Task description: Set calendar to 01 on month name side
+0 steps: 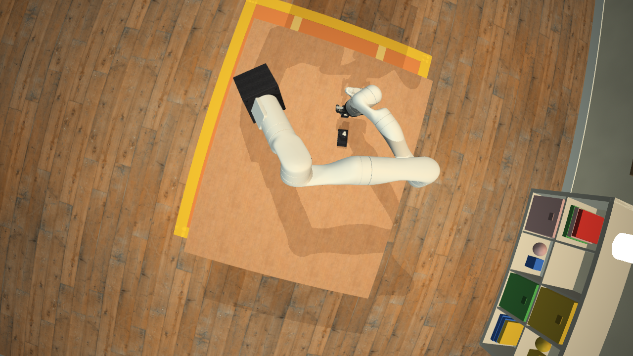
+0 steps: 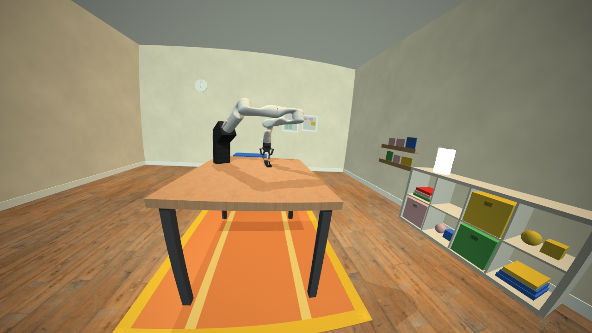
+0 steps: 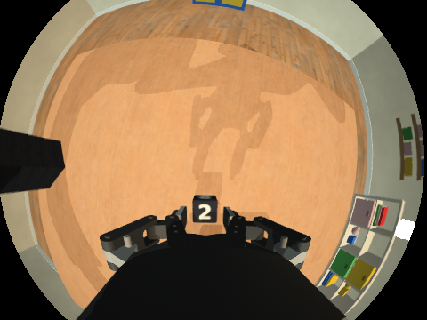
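While cube [image 3: 205, 200] is blk, "2" [image 3: 205, 212] is wht.

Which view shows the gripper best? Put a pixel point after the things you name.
The wrist view: both fingers of the gripper [image 1: 341, 111] [image 2: 266, 157] [image 3: 205, 214] appear large, spread apart. The exterior view shows it small and distant, pointing down; the top view shows only part, the arm [image 1: 362, 170] [image 2: 271, 111] covering the rest.

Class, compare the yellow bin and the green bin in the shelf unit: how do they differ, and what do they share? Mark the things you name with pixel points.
The yellow bin [image 1: 548, 309] [image 2: 488, 217] [image 3: 359, 272] is olive-yellow; the green bin [image 1: 515, 294] [image 2: 476, 250] [image 3: 342, 261] is green.
The yellow bin sits in the upper row; the green bin sits directly below it.
Both are boxy, with a small dark rectangle on the front.
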`<state>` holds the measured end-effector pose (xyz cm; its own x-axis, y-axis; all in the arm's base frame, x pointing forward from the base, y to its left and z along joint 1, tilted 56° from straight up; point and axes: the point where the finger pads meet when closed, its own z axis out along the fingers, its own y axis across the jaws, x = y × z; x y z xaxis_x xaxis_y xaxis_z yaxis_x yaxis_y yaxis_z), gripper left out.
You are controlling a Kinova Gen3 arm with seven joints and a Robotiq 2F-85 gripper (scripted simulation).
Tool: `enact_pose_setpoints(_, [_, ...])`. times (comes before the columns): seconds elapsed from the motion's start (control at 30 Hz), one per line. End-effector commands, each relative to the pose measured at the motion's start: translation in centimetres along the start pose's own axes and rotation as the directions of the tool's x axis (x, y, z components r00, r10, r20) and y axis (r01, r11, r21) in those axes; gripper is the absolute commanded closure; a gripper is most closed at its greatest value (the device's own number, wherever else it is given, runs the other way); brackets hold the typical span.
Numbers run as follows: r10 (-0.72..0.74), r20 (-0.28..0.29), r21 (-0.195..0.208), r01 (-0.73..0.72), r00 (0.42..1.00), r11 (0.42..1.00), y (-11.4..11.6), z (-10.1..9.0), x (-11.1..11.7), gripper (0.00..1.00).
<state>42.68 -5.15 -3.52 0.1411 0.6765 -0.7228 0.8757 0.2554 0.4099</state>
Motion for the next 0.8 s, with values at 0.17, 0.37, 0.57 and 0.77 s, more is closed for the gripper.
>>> enact_pose_setpoints(0.17, [0.000,-0.001,-0.001,0.000,1.000,1.000,0.0,0.3,0.0,0.52])
enact_pose_setpoints(0.37, [0.000,-0.001,-0.001,0.000,1.000,1.000,0.0,1.2,0.0,0.52])
enact_pose_setpoints(0.57, [0.000,-0.001,-0.001,0.000,1.000,1.000,0.0,2.3,0.0,0.52])
enact_pose_setpoints(0.77, [0.000,-0.001,-0.001,0.000,1.000,1.000,0.0,2.8,0.0,0.52])
